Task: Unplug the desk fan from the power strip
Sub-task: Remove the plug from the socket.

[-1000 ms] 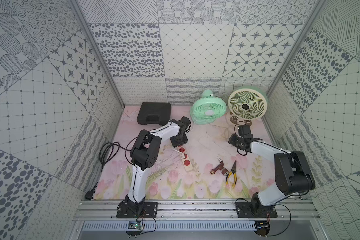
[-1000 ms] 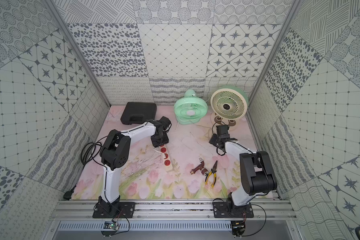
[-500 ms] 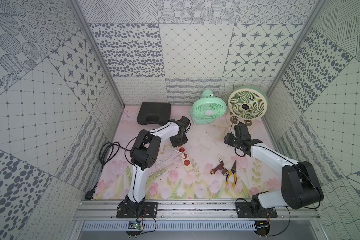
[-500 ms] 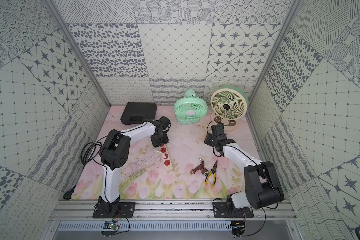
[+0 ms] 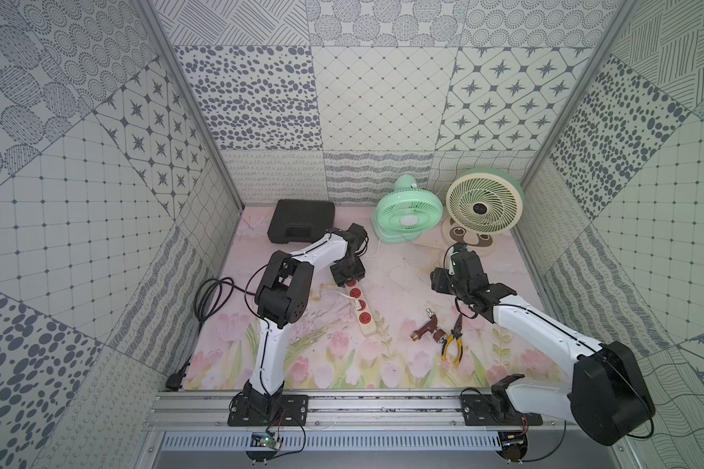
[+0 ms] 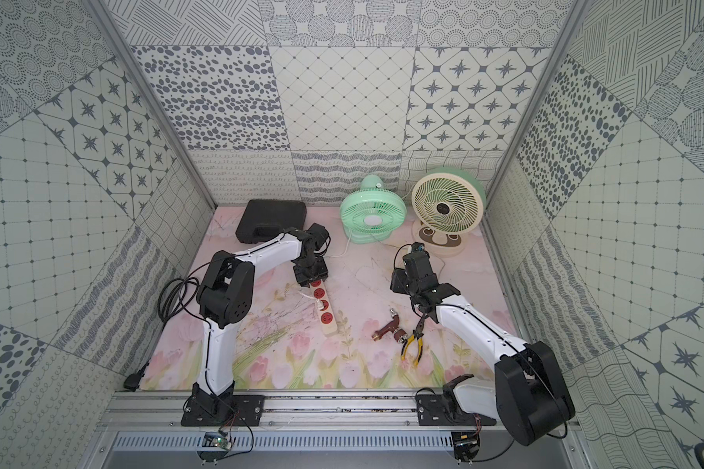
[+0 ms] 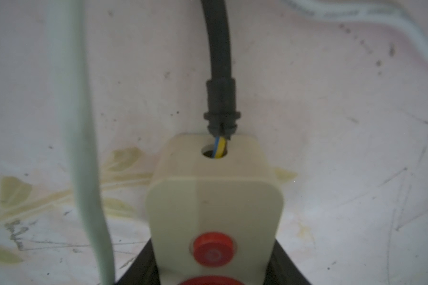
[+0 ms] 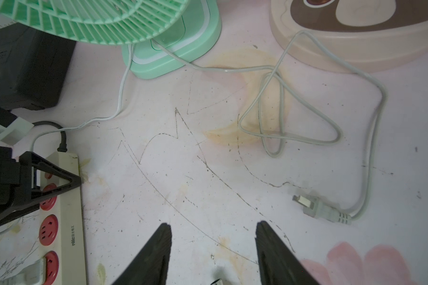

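The power strip [image 5: 366, 320], a cream bar of red sockets in the middle of the worktop [image 5: 399, 280], looks light, stiff and liable to lift, so the left jaws clamped across its button end seem well placed. The right jaws hang apart, empty; I'd pinch the white plug [image 8: 30, 271] by its body, not its limp cord.
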### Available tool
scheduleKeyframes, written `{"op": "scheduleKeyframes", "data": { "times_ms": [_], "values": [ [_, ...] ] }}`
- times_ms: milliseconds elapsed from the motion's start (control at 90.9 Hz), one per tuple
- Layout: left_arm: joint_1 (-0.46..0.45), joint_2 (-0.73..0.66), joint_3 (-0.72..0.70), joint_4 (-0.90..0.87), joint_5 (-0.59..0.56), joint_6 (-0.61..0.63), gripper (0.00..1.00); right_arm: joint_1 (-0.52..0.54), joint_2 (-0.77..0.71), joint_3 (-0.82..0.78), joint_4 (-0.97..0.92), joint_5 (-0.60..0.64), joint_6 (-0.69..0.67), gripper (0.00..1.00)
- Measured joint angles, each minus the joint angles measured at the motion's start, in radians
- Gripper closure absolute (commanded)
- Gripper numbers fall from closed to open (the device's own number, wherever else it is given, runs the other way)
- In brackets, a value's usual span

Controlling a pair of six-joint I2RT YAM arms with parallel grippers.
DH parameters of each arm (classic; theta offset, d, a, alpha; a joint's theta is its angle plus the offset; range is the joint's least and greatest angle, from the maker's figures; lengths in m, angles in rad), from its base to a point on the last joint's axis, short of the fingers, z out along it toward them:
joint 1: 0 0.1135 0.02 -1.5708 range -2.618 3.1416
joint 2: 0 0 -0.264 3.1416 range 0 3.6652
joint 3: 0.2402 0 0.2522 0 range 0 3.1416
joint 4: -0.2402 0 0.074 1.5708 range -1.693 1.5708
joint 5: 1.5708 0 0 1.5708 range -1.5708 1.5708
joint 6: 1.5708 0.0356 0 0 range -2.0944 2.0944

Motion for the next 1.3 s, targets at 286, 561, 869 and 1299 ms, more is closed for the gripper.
{"op": "scheduleKeyframes", "data": {
  "times_ms": [286, 561, 869, 1299],
  "values": [
    [0.014, 0.076, 0.120, -0.117, 0.037, 0.028, 0.73, 0.071, -0.002, -0.013, 0.022, -0.011, -0.027, 0.42],
    [0.027, 0.111, 0.171, -0.171, 0.068, 0.046, 0.82, 0.214, -0.019, -0.039, 0.116, -0.058, -0.113, 0.44],
    [0.042, 0.135, 0.193, -0.198, 0.103, 0.065, 1.00, 0.420, 0.060, -0.041, 0.255, -0.127, -0.188, 0.44],
    [0.046, 0.129, 0.177, -0.185, 0.115, 0.068, 1.00, 0.557, 0.291, 0.031, 0.335, -0.125, -0.225, 0.44]
  ]
}}
